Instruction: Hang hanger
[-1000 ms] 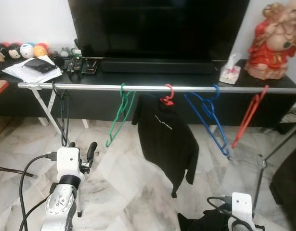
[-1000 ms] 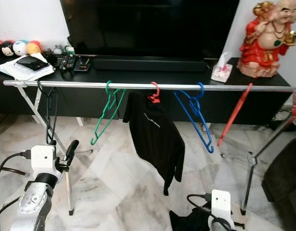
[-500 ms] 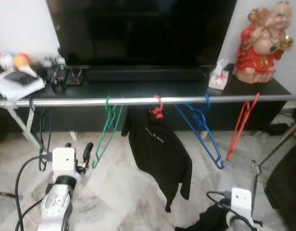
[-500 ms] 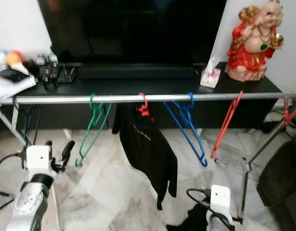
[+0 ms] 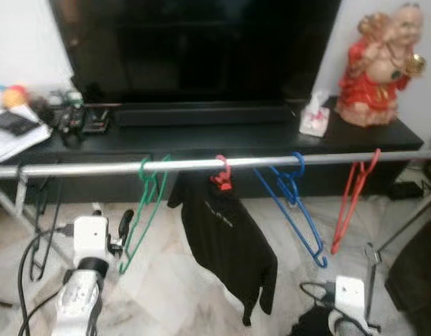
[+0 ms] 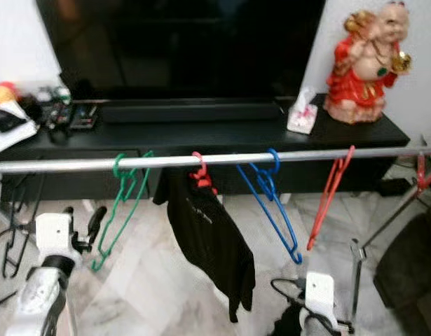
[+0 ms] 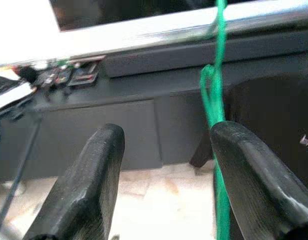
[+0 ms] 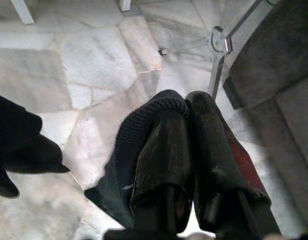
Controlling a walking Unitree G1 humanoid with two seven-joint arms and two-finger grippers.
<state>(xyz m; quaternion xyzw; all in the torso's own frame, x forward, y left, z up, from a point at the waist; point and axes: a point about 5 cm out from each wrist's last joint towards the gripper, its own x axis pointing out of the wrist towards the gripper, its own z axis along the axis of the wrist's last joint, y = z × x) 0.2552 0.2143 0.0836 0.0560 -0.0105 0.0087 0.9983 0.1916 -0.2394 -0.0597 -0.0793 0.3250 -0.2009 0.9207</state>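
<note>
A silver rail (image 5: 201, 166) runs across in front of me. On it hang a black hanger (image 5: 43, 224), a green hanger (image 5: 141, 210), a red hanger (image 5: 221, 175) carrying a black shirt (image 5: 229, 238), a blue hanger (image 5: 296, 206) and another red hanger (image 5: 352, 203). My left gripper (image 5: 122, 227) is raised and open just left of the green hanger (image 7: 214, 95), which passes close by one finger (image 7: 244, 170). Low on the right, my right gripper (image 8: 186, 102) is shut on a black garment (image 8: 128, 150), with a red strip along one finger.
Behind the rail stands a black TV console (image 5: 201, 136) with a large TV, a red statue (image 5: 380, 66), a tissue box (image 5: 315, 119) and papers with remotes (image 5: 12, 126). A rack leg (image 5: 373, 259) and a dark sofa (image 5: 418, 273) are at the right, on marble floor.
The whole picture has shifted: the camera moved closer, so the rail sits lower and the hangers further left. Both arms have moved too, and the left gripper is nearer the green hanger.
</note>
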